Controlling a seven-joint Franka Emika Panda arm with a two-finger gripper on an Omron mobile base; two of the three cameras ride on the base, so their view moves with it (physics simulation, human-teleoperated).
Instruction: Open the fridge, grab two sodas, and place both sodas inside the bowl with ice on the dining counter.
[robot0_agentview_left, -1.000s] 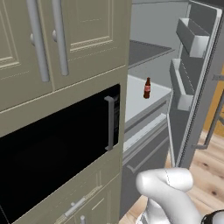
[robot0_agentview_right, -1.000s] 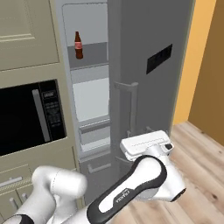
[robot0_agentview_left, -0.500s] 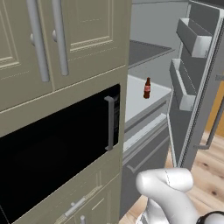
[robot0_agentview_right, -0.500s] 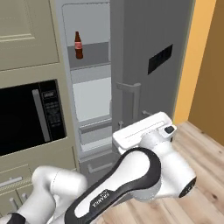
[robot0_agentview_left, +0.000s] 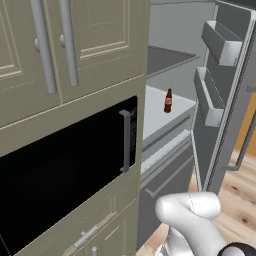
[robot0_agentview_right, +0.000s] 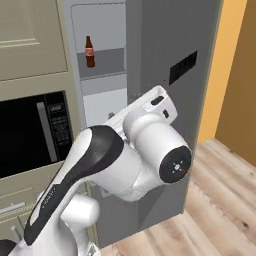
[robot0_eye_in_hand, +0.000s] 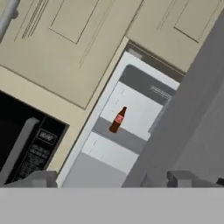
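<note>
Inside, 2 narrow-necked brown glass sodas stand on the fridge's (robot0_agentview_left: 165, 107) smooth shelves.

Matte grey fridge (robot0_agentview_right: 165, 45), glossy microwave (robot0_agentview_left: 60, 180)

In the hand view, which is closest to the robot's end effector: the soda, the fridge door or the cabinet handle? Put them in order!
1. fridge door, right beside the end effector.
2. soda, standing ahead, deeper in.
3. cabinet handle, far top-left corner.
</note>
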